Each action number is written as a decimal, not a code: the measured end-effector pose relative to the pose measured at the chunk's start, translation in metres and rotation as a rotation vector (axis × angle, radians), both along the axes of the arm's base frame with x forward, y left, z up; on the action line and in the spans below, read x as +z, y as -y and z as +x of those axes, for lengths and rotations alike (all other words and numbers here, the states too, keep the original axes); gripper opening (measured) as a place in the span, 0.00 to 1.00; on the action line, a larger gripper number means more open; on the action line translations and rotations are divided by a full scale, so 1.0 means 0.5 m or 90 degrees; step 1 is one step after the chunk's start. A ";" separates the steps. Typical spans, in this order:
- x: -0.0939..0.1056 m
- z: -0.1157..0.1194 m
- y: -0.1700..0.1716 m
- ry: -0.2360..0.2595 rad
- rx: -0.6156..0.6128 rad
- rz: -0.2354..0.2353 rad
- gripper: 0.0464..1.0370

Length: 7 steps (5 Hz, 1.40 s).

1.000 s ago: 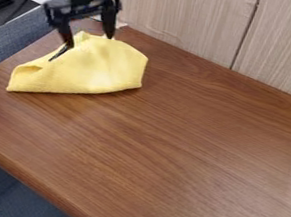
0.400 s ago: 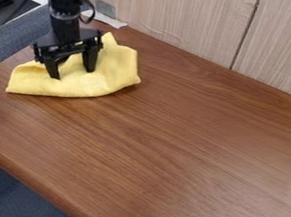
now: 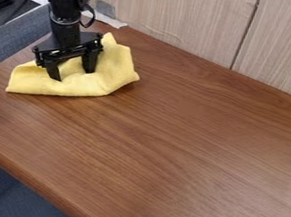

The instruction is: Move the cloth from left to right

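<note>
From where I stand, the yellow cloth (image 3: 87, 88) lies rumpled over the far left part of the wooden table (image 3: 190, 146), well apart from the table's right side. One pointed corner of it spreads toward the table's left edge, another peaks up toward the table's back edge, and its right side is bunched, casting a little shadow on the tabletop.

The black arm (image 3: 65, 24) comes in over the table's far left corner, and its gripper (image 3: 73, 74) hangs down over the cloth there. The two fingers stand wide apart, with yellow fabric showing between them; I can't tell how firmly the tips press on it.

Behind the table stands a pale wood-grain panel (image 3: 167, 12) with a dark upright seam. By the table's far left corner, a whitish strip (image 3: 116, 24) sits at the back edge, a small grey patch (image 3: 106, 9) just above it. Blue-grey fabric (image 3: 10, 32) runs beside the table's left edge.
</note>
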<state>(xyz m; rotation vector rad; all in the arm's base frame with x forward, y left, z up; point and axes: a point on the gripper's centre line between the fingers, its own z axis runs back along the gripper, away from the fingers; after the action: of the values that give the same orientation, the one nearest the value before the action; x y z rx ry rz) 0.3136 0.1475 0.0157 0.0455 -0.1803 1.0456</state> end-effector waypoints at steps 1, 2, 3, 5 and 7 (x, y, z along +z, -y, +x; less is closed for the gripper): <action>0.002 0.001 0.031 0.016 -0.003 -0.023 0.96; 0.004 0.000 0.105 0.006 -0.060 -0.046 0.96; 0.007 -0.005 0.171 0.004 -0.122 -0.060 0.96; 0.007 -0.070 0.288 -0.013 -0.260 -0.068 0.96; 0.044 -0.080 0.308 0.002 -0.270 -0.073 0.96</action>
<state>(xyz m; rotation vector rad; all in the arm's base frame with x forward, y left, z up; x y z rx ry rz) 0.2734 -0.0066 0.0374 -0.0958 -0.1248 0.6306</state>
